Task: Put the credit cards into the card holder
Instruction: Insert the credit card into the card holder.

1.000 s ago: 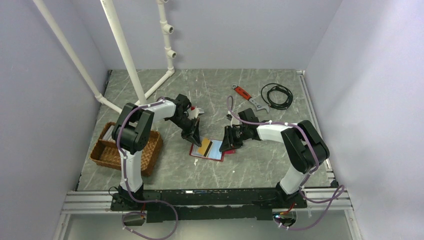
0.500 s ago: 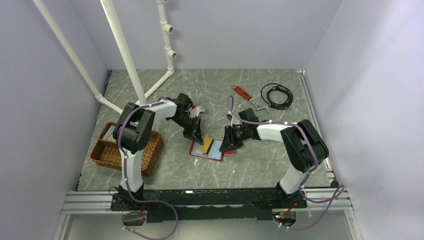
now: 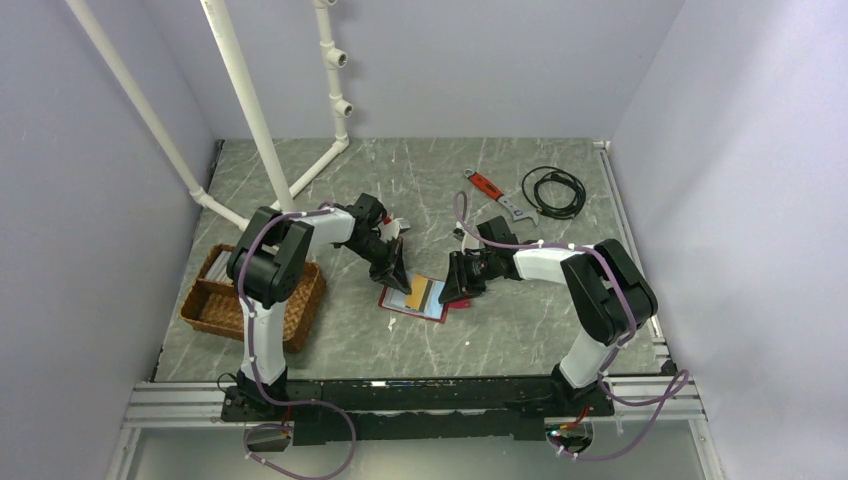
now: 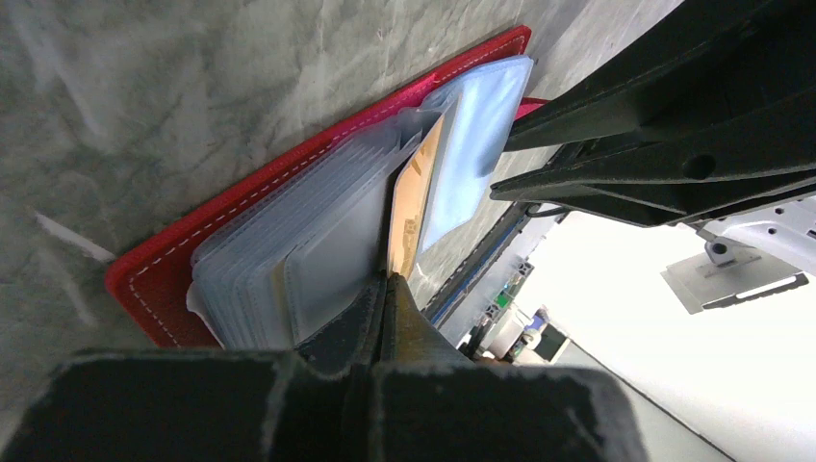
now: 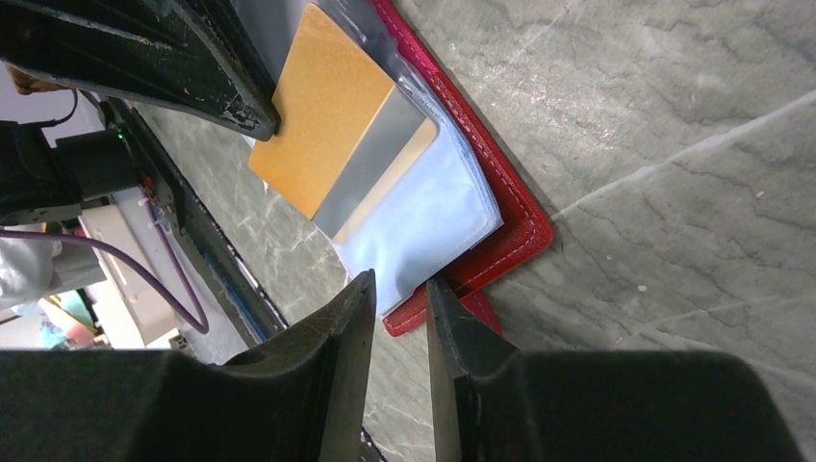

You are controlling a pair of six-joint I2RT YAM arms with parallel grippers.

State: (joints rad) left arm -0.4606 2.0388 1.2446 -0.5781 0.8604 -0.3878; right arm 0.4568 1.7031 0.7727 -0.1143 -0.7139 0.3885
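The red card holder (image 3: 432, 312) lies open on the table between my grippers, its clear sleeves (image 4: 318, 231) fanned. My left gripper (image 3: 399, 281) is shut on the gold-brown credit card (image 3: 409, 295) and holds it on edge, its far end inside a sleeve. The card shows in the left wrist view (image 4: 412, 202) and, with a grey stripe, in the right wrist view (image 5: 322, 125). My right gripper (image 3: 453, 293) sits at the holder's right edge, its jaws nearly closed around a sleeve corner and the red rim (image 5: 500, 217).
A brown wicker tray (image 3: 300, 300) holding pale cards stands at the left. A red-handled wrench (image 3: 490, 190) and a black coiled cable (image 3: 553, 190) lie at the back right. White pipes (image 3: 245, 100) rise at the back left.
My left gripper has moved slightly right and down toward the holder, pushing the gold-brown card further into the sleeve. The right gripper has stayed in place.
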